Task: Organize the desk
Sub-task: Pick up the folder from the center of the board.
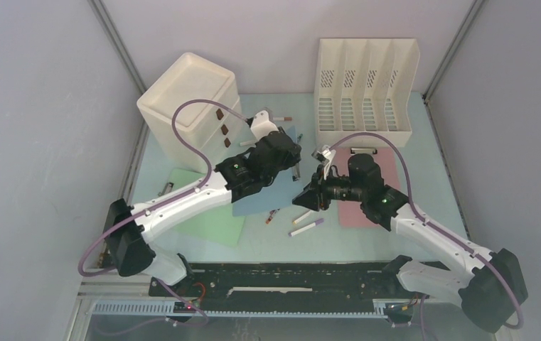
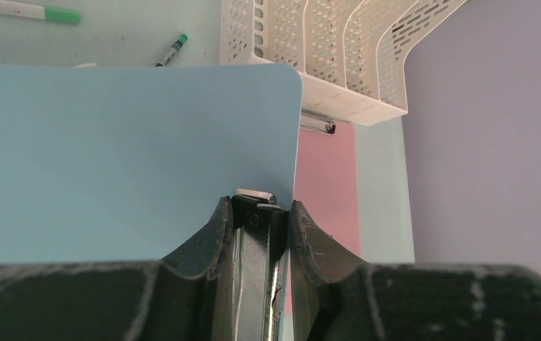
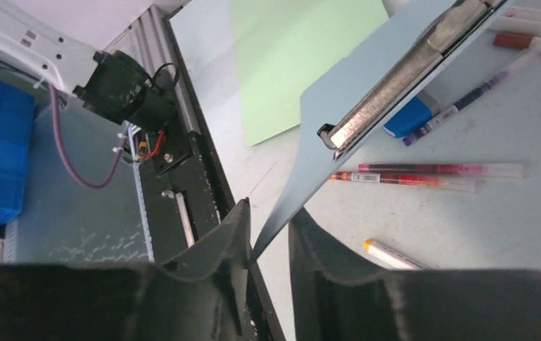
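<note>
Blue clipboard [image 2: 125, 142] held over the bench [image 1: 427, 170]
Left hand [image 2: 256, 206] clamps its metal clip [image 3: 395, 79] — right hand [image 3: 271, 208] has fingers apart around a corner, not pinching; pens [image 3: 431, 170] lie on the bench.

Twin white-and-black robot arms, seen from above.
The left arm [image 1: 182, 206] and right arm [image 1: 431, 238] pair white shells with black joint housings; purple cables [image 1: 175, 124] loop along each, and the left gripper [image 2: 256, 213] shows pale scuffs on its black fingers [image 2: 324, 249].
</note>
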